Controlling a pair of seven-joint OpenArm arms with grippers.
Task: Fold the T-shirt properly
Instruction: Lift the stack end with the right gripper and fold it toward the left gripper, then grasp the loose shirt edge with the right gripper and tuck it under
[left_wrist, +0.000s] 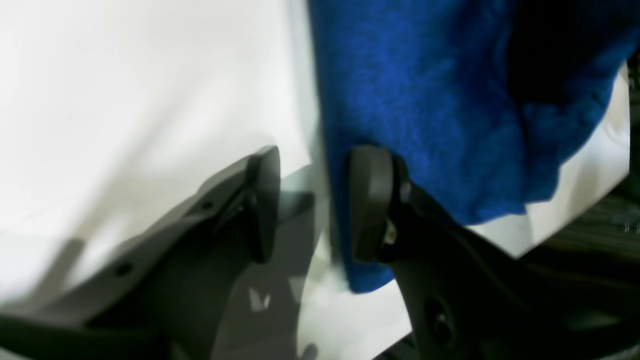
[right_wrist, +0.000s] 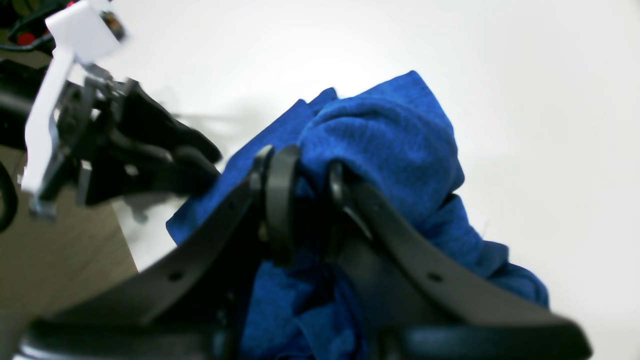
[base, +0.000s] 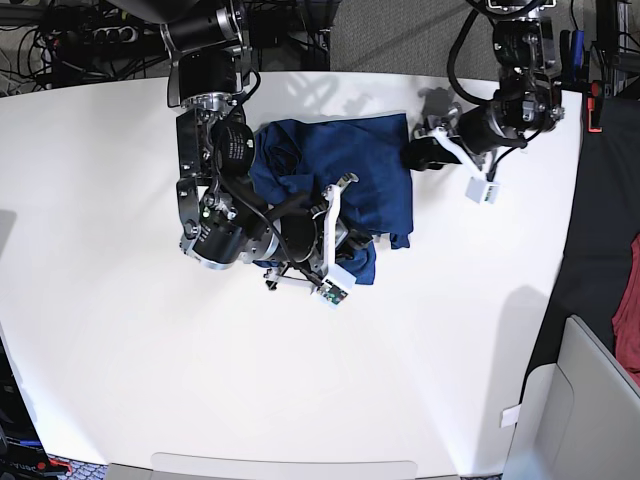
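The dark blue T-shirt (base: 350, 170) lies crumpled at the back middle of the white table (base: 120, 300). My right gripper (right_wrist: 310, 200) is shut on a bunched fold of the T-shirt (right_wrist: 395, 135) and holds it well above the table, at the shirt's near right corner in the base view (base: 348, 250). My left gripper (left_wrist: 312, 205) stands open at the shirt's right edge (base: 415, 155). The T-shirt's (left_wrist: 415, 100) edge lies just inside its right finger (left_wrist: 370, 200). The left finger (left_wrist: 267, 200) is over bare table.
The table's edge (left_wrist: 565, 235) runs close behind my left gripper, with cables and dark gear beyond it. In the right wrist view my left arm (right_wrist: 125, 150) shows at the upper left. Something red lies beyond the table at the far right.
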